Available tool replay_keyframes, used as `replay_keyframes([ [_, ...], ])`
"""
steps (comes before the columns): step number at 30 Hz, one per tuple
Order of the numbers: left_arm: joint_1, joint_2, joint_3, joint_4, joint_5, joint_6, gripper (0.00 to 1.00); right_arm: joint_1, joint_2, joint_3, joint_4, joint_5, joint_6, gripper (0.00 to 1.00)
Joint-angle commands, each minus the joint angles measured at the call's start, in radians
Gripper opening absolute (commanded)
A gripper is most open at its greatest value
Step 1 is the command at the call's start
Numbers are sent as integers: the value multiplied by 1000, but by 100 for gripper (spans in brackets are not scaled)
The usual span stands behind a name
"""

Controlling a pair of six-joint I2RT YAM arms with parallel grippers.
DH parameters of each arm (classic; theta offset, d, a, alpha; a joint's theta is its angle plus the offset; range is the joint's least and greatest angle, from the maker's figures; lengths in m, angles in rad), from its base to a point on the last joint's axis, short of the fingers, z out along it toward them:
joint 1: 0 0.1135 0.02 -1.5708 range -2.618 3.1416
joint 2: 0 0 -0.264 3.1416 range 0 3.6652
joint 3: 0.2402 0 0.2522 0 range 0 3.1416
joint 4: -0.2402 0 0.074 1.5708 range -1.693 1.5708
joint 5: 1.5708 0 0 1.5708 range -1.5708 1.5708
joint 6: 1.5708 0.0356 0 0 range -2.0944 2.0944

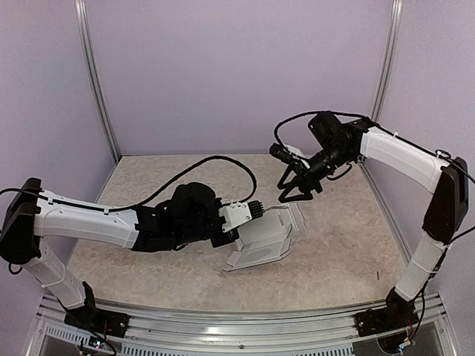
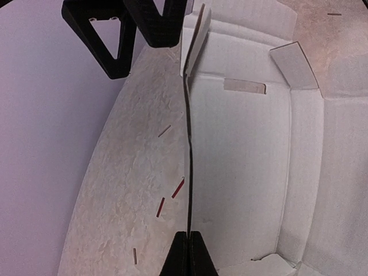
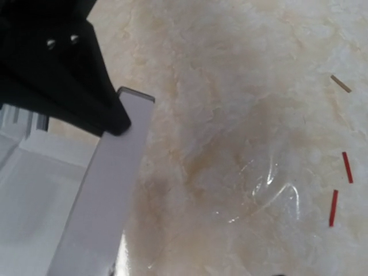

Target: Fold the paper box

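Paper box [image 1: 261, 242] lies half folded at mid bench [image 1: 341, 252], walls raised. We see the left end effector [image 2: 188, 237] clenched on one thin upright wall, which shows edge-on in its wrist view. Right end effector [image 1: 297, 196] is released, jaws spread, both fingers clear of the box. Box is blurred and cut off in the right wrist view. Red scraps [image 2: 177, 188] lie beside it.

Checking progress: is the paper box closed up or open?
Open: paper box has walls partly raised, its inside showing, flaps untucked.
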Motion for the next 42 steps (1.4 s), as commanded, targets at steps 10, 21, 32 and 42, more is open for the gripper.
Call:
replay_keyframes([
  [10, -10, -11, -19, 35, -13, 1, 0, 34, -29, 2, -98, 70, -136, 64],
  [21, -10, 13, -22, 32, -25, 8, 0, 36, -73, 76, -114, 33, -94, 61],
  [32, -8, 9, -22, 41, -58, -1, 0, 54, -145, -80, -146, 22, -114, 16],
  [42, -24, -8, -25, 56, -45, 30, 0, 63, -142, -97, -18, 143, -26, 17],
])
